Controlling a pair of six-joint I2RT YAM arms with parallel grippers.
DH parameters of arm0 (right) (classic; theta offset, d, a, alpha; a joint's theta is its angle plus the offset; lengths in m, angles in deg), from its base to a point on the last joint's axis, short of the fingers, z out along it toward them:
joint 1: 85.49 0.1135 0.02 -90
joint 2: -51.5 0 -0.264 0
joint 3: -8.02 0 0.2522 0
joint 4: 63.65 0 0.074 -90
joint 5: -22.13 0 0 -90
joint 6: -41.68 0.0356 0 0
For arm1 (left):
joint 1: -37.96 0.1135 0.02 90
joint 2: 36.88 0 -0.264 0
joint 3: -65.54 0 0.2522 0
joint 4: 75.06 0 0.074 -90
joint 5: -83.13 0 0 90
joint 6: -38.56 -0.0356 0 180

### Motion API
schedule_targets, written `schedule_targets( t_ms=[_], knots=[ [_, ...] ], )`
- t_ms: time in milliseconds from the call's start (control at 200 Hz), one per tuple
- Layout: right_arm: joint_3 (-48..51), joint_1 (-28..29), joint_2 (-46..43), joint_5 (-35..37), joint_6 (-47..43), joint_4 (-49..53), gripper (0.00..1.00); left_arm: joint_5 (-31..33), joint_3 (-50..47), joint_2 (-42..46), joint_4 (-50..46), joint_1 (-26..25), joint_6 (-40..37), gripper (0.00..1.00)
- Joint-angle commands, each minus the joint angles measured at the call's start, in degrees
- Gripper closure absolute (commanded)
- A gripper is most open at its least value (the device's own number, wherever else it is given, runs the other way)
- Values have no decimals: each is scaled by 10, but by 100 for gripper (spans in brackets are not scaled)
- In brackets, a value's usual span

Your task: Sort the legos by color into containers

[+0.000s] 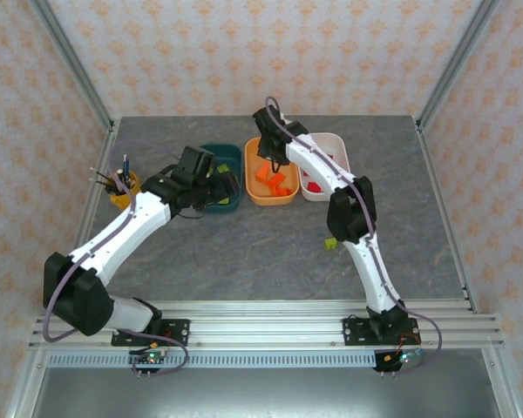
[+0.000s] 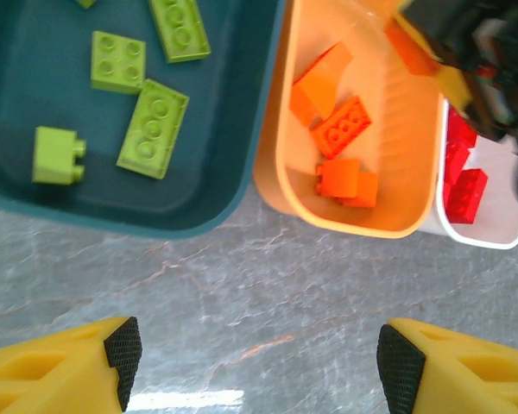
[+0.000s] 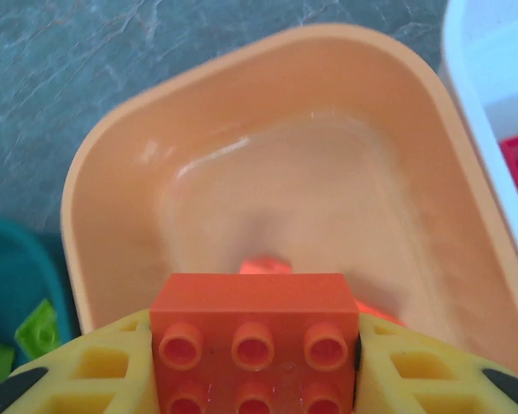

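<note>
left gripper (image 2: 261, 371): jaws spread, empty, low in frame over bare table (image 2: 242, 285), just below the teal tub (image 2: 112, 220).
green bricks (image 2: 153, 128): upper left, inside the teal tub.
orange tub (image 2: 272, 172): centre, several bricks inside.
right gripper (image 3: 255, 379): pinching an orange brick (image 3: 253, 302) above the orange tub's bare floor.
risk: the released brick may bounce over the rim into the white tub (image 1: 331, 139) at right.
stray green brick (image 1: 330, 243): beside the right arm; a sweep could knock it.
</note>
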State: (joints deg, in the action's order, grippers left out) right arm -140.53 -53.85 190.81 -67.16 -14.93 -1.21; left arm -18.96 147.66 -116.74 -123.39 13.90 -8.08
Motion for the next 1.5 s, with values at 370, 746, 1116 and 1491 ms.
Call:
schedule_targets(
  t_ms=[370,746,1116,1491],
  knots=[
    [-145,-19,149,22,85,-21,56,0,0,25,5,-13,-14,24],
    [-165,-19,84,30,79,35,29,1,13,33,-17,-21,-18,24],
    [217,-18,-299,32,41,30,34,-23,88,-52,-46,-116,-66,24],
    [651,-18,-746,19,104,145,37,6,225,-245,-82,-254,30,26]
  ],
)
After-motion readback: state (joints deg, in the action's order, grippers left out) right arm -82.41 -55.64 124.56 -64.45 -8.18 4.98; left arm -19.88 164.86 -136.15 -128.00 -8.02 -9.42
